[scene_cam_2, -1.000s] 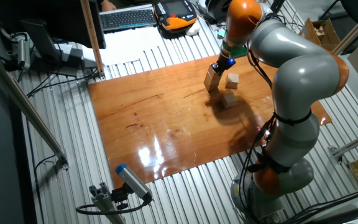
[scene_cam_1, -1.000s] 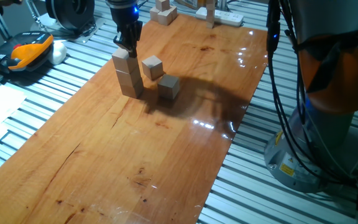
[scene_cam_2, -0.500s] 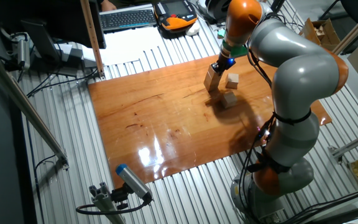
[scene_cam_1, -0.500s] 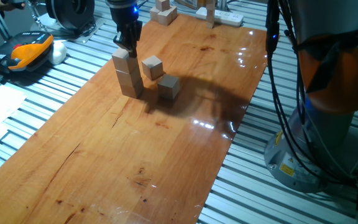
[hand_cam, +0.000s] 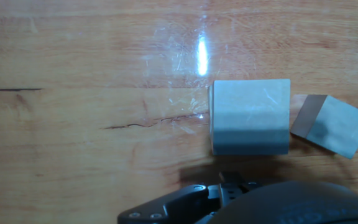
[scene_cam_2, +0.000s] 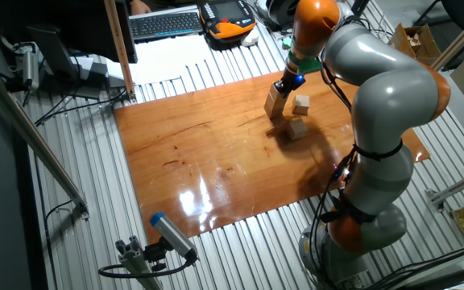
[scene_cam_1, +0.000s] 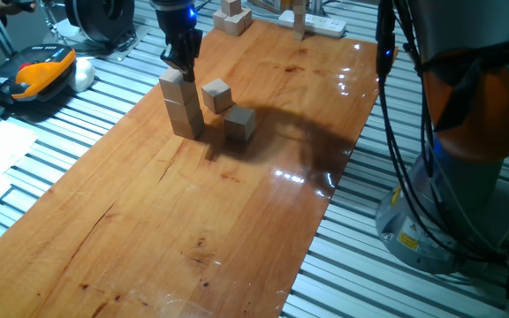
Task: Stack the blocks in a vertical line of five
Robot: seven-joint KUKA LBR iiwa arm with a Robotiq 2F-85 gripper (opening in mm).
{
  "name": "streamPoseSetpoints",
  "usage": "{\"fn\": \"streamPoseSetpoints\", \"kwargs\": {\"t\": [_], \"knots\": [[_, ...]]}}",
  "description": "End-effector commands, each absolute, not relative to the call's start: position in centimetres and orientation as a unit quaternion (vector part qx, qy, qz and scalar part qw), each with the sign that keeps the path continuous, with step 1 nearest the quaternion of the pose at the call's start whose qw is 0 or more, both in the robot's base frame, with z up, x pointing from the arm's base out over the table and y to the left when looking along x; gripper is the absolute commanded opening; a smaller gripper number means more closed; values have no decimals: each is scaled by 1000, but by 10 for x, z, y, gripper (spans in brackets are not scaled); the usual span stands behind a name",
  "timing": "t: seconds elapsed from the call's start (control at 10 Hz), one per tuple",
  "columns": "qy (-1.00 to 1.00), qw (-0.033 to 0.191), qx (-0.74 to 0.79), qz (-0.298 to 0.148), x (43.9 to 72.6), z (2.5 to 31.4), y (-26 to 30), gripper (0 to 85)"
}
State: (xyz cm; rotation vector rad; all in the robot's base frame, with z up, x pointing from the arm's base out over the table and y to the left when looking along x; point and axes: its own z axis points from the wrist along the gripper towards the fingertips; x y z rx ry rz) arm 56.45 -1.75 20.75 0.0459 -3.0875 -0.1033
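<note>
A shiny brown wooden worktop (scene_cam_1: 263,132) lies on a silver metal frame with long ridges (scene_cam_1: 360,256). On the wood stands a tower of three small light-tan wooden cubes (scene_cam_1: 180,104). The black robot hand (scene_cam_1: 182,64) sits right at the top cube; it is shut and not gripping the cube. Two more tan cubes rest just beside the tower, one (scene_cam_1: 217,95) behind the other (scene_cam_1: 240,123). A long white power strip (scene_cam_1: 316,24) lies at the far end. An orange and black controller (scene_cam_1: 34,72) and a black keyboard (scene_cam_2: 166,23) lie off the wood.
</note>
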Motion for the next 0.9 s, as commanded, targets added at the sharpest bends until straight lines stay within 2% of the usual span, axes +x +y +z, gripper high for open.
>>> {"fn": "streamPoseSetpoints", "kwargs": {"t": [0.0, 0.3, 0.5, 0.8], "knots": [[-999, 27, 14, -34, 565, 208, -17, 0], [-999, 28, 14, -33, 562, 218, -18, 0], [-999, 31, 16, -28, 556, 233, -18, 0], [-999, 24, 29, -17, 549, 257, -32, 0]]}}
